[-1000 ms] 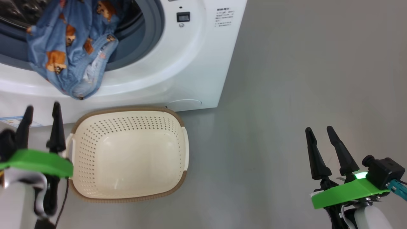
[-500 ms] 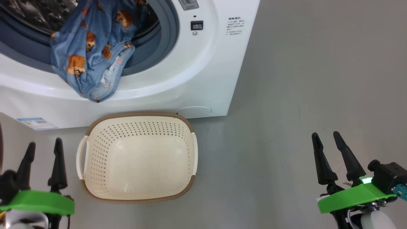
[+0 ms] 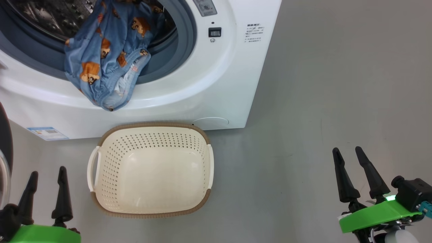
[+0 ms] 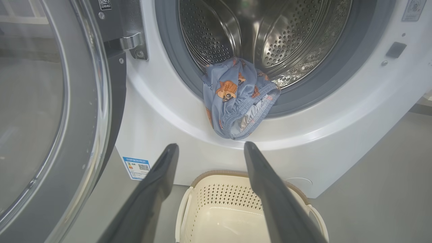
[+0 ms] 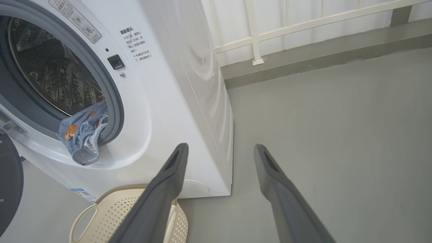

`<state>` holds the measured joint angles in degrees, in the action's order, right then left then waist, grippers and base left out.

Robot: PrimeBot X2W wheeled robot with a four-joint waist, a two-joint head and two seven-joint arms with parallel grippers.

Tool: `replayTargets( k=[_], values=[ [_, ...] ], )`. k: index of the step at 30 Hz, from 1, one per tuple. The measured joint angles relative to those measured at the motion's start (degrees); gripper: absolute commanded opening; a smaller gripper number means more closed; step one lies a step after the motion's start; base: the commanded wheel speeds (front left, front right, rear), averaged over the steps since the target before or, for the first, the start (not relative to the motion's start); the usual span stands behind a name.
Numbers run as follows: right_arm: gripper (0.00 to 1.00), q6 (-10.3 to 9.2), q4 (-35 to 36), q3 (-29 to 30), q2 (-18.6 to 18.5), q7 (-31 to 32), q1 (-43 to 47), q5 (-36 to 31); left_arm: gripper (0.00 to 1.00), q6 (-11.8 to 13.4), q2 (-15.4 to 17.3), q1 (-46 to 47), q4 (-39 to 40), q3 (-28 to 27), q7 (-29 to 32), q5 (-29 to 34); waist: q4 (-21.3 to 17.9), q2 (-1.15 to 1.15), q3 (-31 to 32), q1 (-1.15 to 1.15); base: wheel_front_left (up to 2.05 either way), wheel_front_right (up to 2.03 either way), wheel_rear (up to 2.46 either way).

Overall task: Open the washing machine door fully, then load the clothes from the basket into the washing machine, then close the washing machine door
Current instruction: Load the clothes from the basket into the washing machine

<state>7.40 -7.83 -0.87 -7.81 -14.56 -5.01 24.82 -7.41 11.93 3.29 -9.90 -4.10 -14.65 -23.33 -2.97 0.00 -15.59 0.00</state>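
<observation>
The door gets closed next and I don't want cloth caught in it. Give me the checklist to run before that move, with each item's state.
1. The basket emptied: ok, nothing lies in it.
2. The blue garment fully inside the drum: not ok, it hangs out over the rubber ring.
3. The washing machine door open: ok, swung out to the left.
4. The left hand free: ok, open and empty.
5. The right hand free: ok, open and empty.
6. The door's swing clears the basket: cannot tell.
</observation>
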Motion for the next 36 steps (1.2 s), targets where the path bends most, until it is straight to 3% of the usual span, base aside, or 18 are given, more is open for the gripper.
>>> replayTargets(
  k=[12,18,36],
  values=[
    [1.00,0.00,0.1,-0.1,0.0,0.0,0.3,0.0,1.00,0.0,0.1,0.5,-0.2,1.1,0.0,0.0,0.0,0.00,-0.6,0.00,0.00,0.00,0.00],
    [1.00,0.00,0.4,-0.2,0.5,0.0,0.1,0.0,1.00,0.0,1.9,4.8,-2.4,2.8,0.0,-0.9,-0.5,0.00,-2.5,0.00,0.00,0.00,0.00],
    [1.00,0.00,1.5,-1.5,2.8,0.0,-4.8,-0.1,1.00,0.0,8.9,26.9,-20.7,11.5,0.0,-7.0,-5.4,0.00,-10.9,0.00,0.00,0.00,0.00]
  ],
)
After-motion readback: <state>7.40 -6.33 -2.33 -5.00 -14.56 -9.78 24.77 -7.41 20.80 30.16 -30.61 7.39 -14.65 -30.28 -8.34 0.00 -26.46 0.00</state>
